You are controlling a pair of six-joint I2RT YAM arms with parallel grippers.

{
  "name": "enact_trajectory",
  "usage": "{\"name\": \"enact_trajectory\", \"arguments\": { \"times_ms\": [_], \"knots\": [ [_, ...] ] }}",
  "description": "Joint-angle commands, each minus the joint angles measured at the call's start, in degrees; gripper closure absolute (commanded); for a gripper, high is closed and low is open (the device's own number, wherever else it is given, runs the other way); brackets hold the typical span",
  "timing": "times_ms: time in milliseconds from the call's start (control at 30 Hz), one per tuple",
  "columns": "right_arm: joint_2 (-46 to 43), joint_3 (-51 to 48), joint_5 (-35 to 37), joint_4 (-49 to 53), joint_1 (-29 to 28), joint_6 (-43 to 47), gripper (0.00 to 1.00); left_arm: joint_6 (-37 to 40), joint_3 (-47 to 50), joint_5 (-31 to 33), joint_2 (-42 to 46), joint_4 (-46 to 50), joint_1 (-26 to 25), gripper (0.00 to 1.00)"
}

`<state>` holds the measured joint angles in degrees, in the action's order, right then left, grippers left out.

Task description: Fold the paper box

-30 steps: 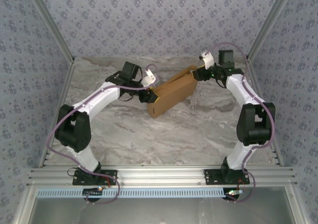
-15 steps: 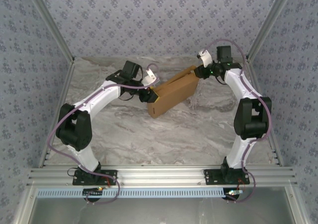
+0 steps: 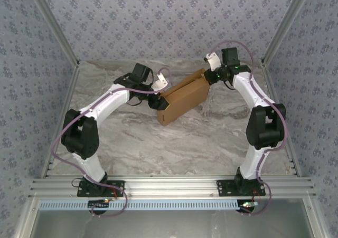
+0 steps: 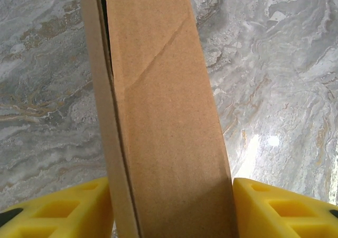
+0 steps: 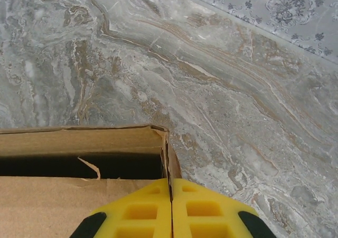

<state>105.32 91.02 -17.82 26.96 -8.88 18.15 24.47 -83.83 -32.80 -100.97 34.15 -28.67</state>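
Grey-white marble-look surface [image 3: 174,148] with brown veining and a glare spot in the left wrist view. Blue-grey floral wallpaper walls [image 3: 158,21] behind, left and right of the surface. Silver aluminium rails [image 3: 174,185] along the surface's near edge, with a slotted pale strip [image 3: 174,203] just nearer. Slanted metal posts [image 3: 53,24] rise from the surface's back corners.

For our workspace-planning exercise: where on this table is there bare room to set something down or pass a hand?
Free: the wide near table between box and rail; a narrow strip along the back wall. Crowded: mid-back, where left gripper and right gripper hold the box.
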Motion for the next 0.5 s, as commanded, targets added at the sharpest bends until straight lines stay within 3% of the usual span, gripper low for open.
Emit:
{"name": "enact_trajectory", "arguments": {
  "times_ms": [0,467],
  "knots": [
    [-1.08,0.47,4.03,4.87,-0.51,-3.25,0.92,1.28,-1.07,1.46,-1.16,4.25,-0.45,0.39],
    [-0.29,0.21,5.65,5.48,-0.85,-3.59,0.94,0.89,-1.66,0.25,-0.9,4.22,-0.76,0.28]
  ]
}}
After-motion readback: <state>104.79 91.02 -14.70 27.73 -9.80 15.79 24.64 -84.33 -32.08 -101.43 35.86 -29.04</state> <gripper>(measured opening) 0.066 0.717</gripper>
